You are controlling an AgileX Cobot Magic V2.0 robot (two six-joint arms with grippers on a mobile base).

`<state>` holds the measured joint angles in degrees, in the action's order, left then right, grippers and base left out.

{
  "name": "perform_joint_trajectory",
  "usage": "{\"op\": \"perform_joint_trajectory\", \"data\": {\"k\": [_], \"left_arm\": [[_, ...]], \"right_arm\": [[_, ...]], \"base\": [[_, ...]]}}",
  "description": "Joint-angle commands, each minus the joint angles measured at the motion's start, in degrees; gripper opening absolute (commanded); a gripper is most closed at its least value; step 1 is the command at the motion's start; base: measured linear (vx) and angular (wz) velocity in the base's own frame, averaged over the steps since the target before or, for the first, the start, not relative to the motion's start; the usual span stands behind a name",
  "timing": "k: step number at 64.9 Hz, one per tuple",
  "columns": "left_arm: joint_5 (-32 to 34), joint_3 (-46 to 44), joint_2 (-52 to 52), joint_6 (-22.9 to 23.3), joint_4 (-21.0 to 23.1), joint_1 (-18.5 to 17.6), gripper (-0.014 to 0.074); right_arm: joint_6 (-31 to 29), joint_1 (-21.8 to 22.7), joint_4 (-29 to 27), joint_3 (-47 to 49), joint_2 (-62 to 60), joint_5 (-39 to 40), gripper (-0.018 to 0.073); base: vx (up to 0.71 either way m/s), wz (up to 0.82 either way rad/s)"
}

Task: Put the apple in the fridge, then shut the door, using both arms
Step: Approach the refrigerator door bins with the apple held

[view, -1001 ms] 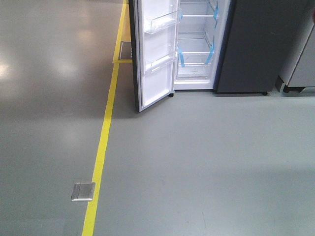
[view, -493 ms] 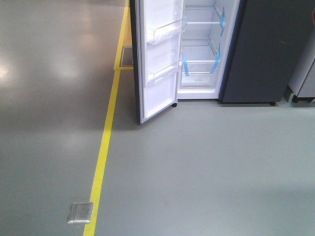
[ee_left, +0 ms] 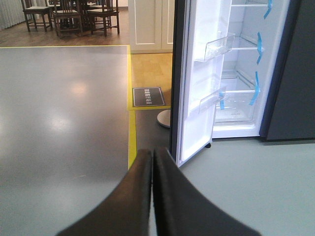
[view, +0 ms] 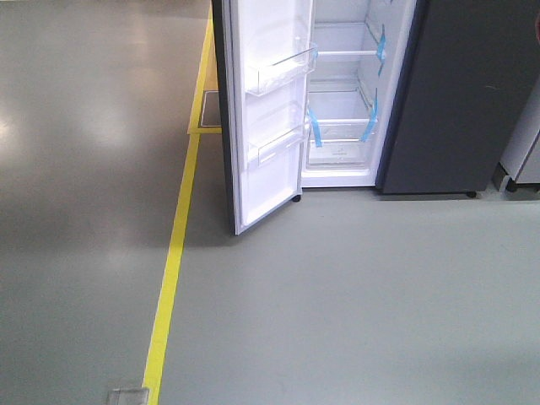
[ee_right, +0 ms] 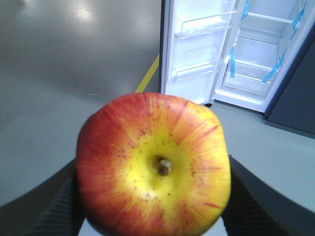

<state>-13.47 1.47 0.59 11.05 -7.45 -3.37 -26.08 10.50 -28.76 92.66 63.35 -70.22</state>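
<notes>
The red apple [ee_right: 153, 164] with its yellow stem patch fills the right wrist view, and my right gripper [ee_right: 153, 196] is shut on it, one dark finger [ee_right: 51, 206] on each side. The fridge [view: 456, 101] stands ahead, dark grey outside, with a white interior [view: 342, 126] showing shelves and blue tape strips. Its door [view: 270, 126] is swung wide open to the left, clear bins on its white inner face. In the left wrist view my left gripper [ee_left: 152, 153] is shut with nothing in it, pointing at the door's [ee_left: 197, 73] lower edge from some way off.
A yellow floor line [view: 173, 253] runs toward the fridge's left side, with a metal floor plate [view: 128, 395] beside it. A grey unit [view: 525, 143] stands right of the fridge. Chairs [ee_left: 69, 14], a floor sign [ee_left: 147, 96] and a round white base [ee_left: 165, 118] lie beyond the door.
The front view has drawn closer to the fridge: the fridge and door sit lower and larger, and the floor plate has slid down to the bottom edge.
</notes>
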Motion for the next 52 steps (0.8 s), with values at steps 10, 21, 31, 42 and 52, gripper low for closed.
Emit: {"op": "perform_joint_trajectory", "data": {"k": [10, 21, 31, 42, 52], "left_arm": [[4.1, 1.6, 0.9, 0.4, 0.0, 0.1, -0.0006], [4.1, 1.6, 0.9, 0.4, 0.0, 0.1, -0.0006], [4.1, 1.6, 0.9, 0.4, 0.0, 0.1, -0.0006], [4.1, 1.6, 0.9, 0.4, 0.0, 0.1, -0.0006], [4.1, 1.6, 0.9, 0.4, 0.0, 0.1, -0.0006]], "right_arm": [[-0.4, 0.1, -2.0, 1.6, -0.7, 3.8, -0.0008], [-0.4, 0.1, -2.0, 1.6, -0.7, 3.8, -0.0008], [-0.4, 0.1, -2.0, 1.6, -0.7, 3.8, -0.0008], [-0.4, 0.1, -2.0, 1.6, -0.7, 3.8, -0.0008], [-0.4, 0.1, -2.0, 1.6, -0.7, 3.8, -0.0008]], "base": [[0.24, -0.02], [0.23, 0.01], [0.23, 0.04], [0.22, 0.04], [0.22, 0.03]]}}
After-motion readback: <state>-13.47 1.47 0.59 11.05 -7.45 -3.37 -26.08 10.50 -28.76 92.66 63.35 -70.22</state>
